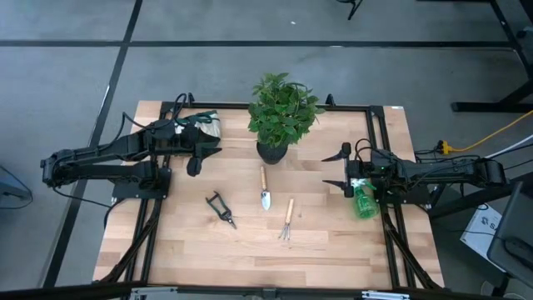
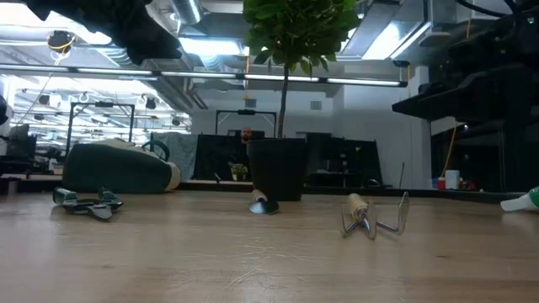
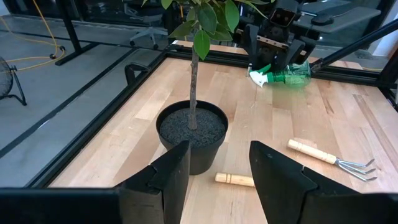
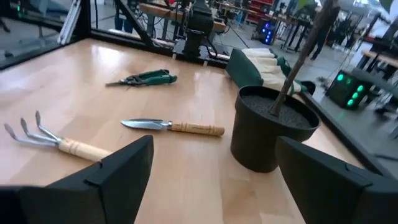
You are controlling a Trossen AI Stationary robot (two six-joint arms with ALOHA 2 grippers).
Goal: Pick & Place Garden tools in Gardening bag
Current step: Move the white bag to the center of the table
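I see the bag (image 1: 202, 125), beige with green trim, slumped at the table's (image 1: 333, 250) 10 o'clock. Shears (image 1: 221, 207), trowel (image 1: 265, 192), fork (image 1: 287, 219) lie mid-table; green bottle (image 1: 365, 202) at 3. Left hand (image 1: 193, 160) and right hand (image 1: 344, 171) gape, both empty.

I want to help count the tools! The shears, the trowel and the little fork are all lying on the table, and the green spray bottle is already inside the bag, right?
Not quite. The high view shows the green spray bottle lying on the table by the right gripper, far from the gardening bag. The shears, trowel and hand fork do lie on the table.
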